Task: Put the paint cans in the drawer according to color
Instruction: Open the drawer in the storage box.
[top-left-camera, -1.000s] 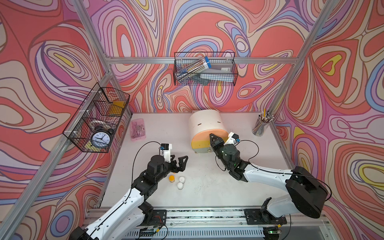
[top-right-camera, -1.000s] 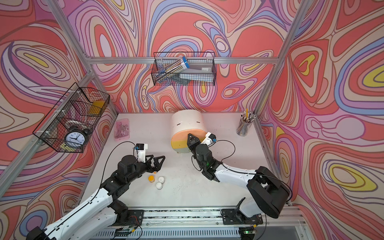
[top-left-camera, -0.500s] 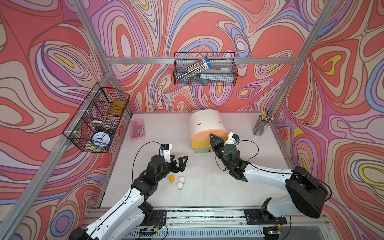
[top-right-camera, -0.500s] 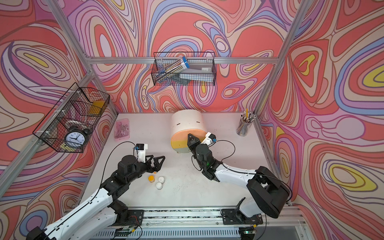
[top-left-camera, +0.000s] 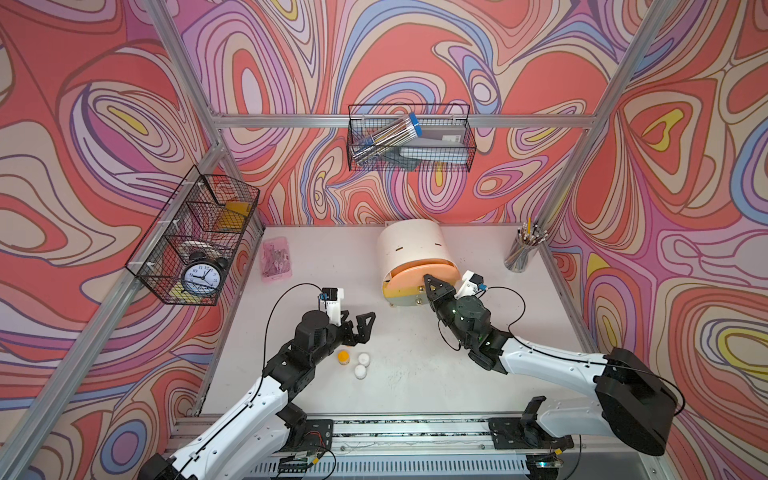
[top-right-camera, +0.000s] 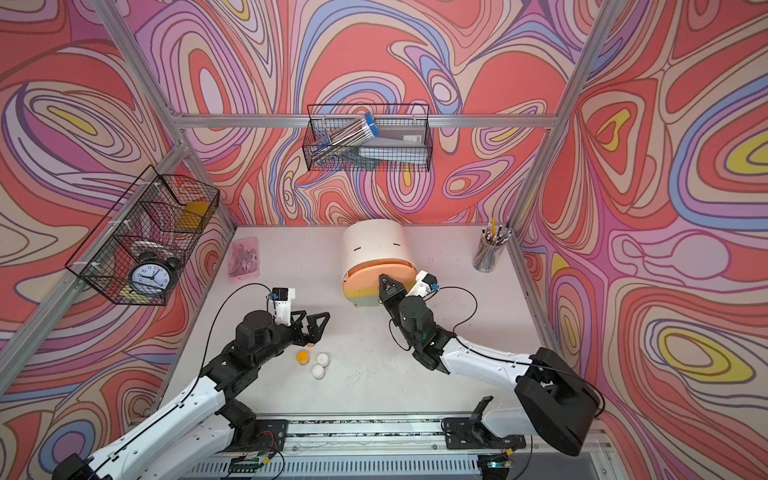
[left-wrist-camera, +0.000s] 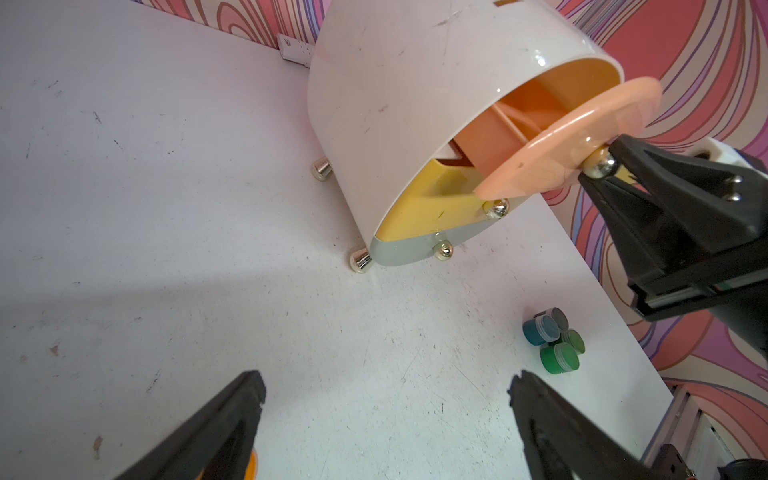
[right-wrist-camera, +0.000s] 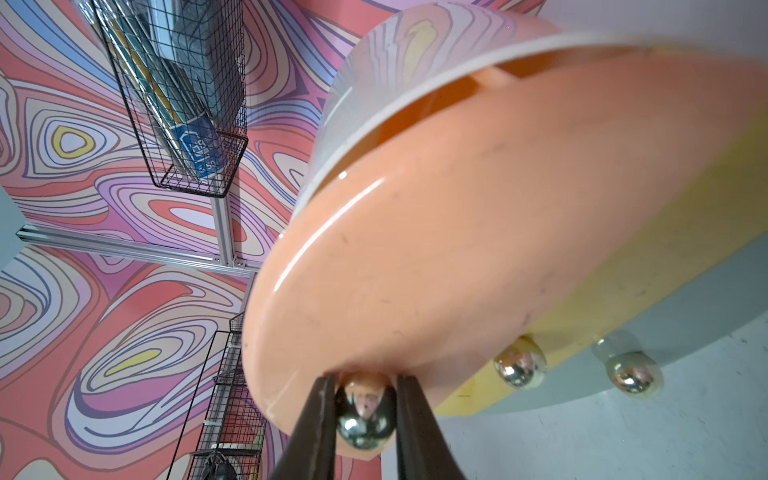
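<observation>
We are looking at the cream three-drawer chest (top-left-camera: 411, 245), which is standing at the centre of a top view, toward the back of the bench (top-left-camera: 415, 374). The right fingers (right-wrist-camera: 316, 424) are clenching the gold knob (right-wrist-camera: 365, 415) of the peach top drawer (left-wrist-camera: 569, 133), and that drawer is sitting partly out of the chest. The left fingers (left-wrist-camera: 224, 428) are spread wide, gripping nothing, and are hovering left of centre over the bench. Just below them in the frame, an orange-lidded paint jar (top-left-camera: 343, 356) and two white-lidded paint jars (top-left-camera: 364, 358) are lying close together. The left wrist view is showing four green and teal paint jars (left-wrist-camera: 552, 338) clustered on the bench near the chest; an orange shape (left-wrist-camera: 251, 465) beside one left finger is possibly another jar.
</observation>
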